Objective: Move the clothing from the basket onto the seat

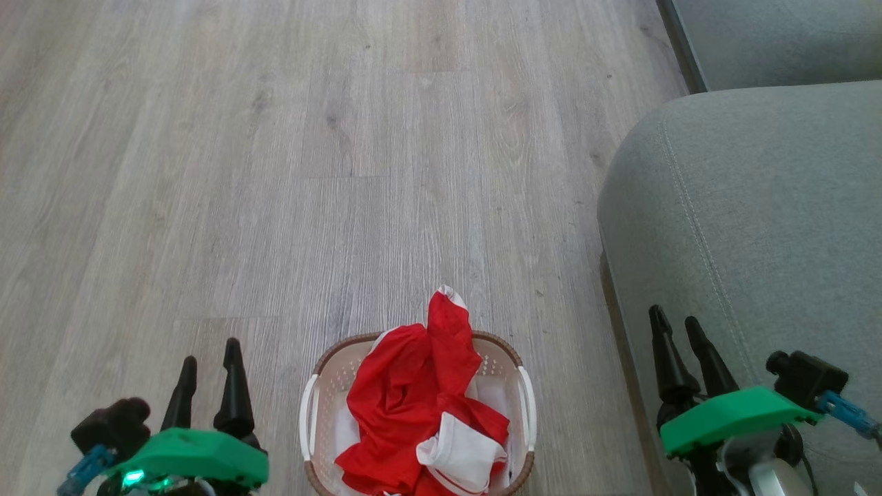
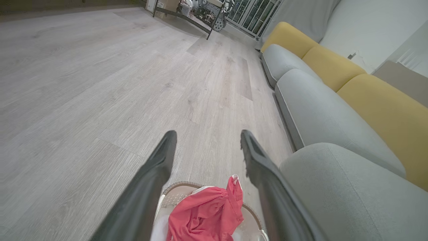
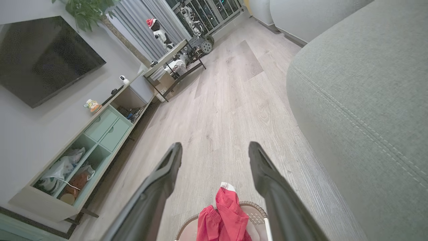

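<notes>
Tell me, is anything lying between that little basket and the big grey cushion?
Nothing: in the head view the strip of wooden floor between the basket and the seat is bare.

No legible txt, labels, brand marks or nos. in any view. Clothing [image 1: 406, 399] lies crumpled in the basket [image 1: 337, 386], so any print on the fabric can't be made out. Small items on the shelf unit [image 3: 100, 130] in the right wrist view are too small and blurry to read.
</notes>
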{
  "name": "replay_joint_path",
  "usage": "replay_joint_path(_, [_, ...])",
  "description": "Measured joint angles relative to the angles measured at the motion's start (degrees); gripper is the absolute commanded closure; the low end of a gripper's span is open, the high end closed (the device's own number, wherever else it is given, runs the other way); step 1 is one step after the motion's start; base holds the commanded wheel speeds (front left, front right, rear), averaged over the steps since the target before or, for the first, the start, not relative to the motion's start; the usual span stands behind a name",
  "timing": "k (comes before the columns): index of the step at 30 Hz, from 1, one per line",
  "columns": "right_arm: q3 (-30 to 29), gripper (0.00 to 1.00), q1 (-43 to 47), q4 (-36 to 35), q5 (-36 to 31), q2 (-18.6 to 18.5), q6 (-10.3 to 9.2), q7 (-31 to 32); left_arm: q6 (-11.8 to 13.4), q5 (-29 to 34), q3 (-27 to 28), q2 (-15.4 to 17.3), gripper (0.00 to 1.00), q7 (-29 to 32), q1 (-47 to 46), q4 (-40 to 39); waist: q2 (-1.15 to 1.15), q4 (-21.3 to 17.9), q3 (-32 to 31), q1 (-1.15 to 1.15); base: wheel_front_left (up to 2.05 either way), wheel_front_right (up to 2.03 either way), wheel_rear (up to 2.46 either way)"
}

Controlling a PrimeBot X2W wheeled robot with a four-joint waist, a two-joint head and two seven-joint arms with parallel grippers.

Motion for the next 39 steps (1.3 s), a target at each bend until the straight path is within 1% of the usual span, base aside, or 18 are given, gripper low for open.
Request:
replay_joint_path(6, [0.6, 0.0, 0.0, -0.1, -4.0, 0.0, 0.0, -0.9, 0.6, 4.0, -0.7, 0.3, 0.0, -1.1, 0.3, -0.7, 0.0, 0.1, -0.1, 0.0, 0.0, 0.0, 0.0])
replay_joint_path(10, [1.1, 0.0, 0.0, -0.2, -6.8, 0.0, 0.0, -1.4, 1.5, 6.7, -0.9, 0.4, 0.0, -1.6, 1.0, -1.0, 0.0, 0.1, -0.2, 0.0, 0.0, 0.0, 0.0])
replay_joint_path(14, [1.5, 0.0, 0.0, -0.5, -9.5, 0.0, 0.0, -2.0, 1.6, 9.1, -0.9, 0.4, 0.0, -2.5, 1.2, -1.0, 0.0, 0.1, -0.4, 0.0, 0.0, 0.0, 0.0])
replay_joint_path(16, [1.7, 0.0, 0.0, -0.6, -10.9, 0.0, -0.01, -2.6, 2.0, 10.5, -1.0, 0.4, 0.0, -2.6, 1.4, -1.0, 0.0, 0.1, -0.4, 0.0, 0.0, 0.0, 0.0])
replay_joint_path(27, [2.9, 0.0, 0.0, -0.9, -18.2, 0.0, -0.01, -4.5, 2.5, 17.6, -1.1, 0.4, 0.0, -4.6, 3.2, -1.0, 0.0, 0.2, -0.9, 0.0, 0.0, 0.0, 0.0])
replay_joint_path(39, [4.0, 0.0, 0.0, -1.6, -26.3, 0.0, 0.0, -6.5, 2.5, 23.7, -0.7, 0.3, 0.0, -6.4, 4.8, -0.8, 0.0, 0.2, -1.3, 0.0, 0.0, 0.0, 0.0])
